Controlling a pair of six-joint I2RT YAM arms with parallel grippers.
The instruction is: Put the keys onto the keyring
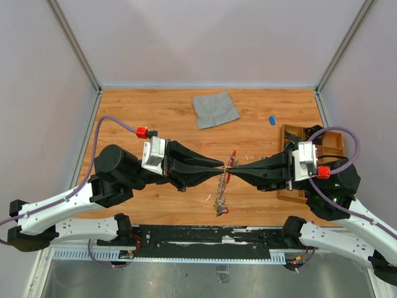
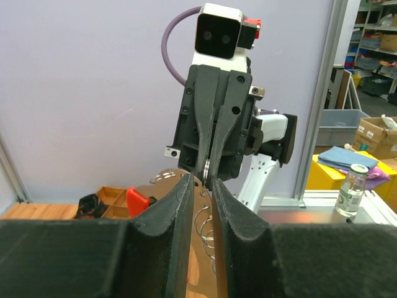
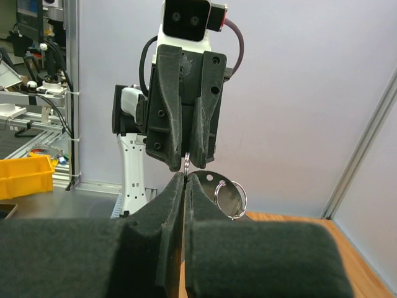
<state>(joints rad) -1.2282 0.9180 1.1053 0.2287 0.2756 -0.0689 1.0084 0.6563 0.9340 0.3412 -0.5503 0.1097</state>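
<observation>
Wooden tray (image 1: 289,131) partly hidden

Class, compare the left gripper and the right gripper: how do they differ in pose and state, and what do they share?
The left gripper points in from the left, the right gripper from the right. The left gripper's jaws stand narrowly apart; the right gripper's are shut. The right gripper pinches a small silver ring; whether the left gripper grips it is unclear. Both are black and meet tip to tip by the chain.

One grey cloth (image 1: 215,108) — one wooden tray (image 1: 287,133) — one keyring (image 1: 233,156)
</observation>
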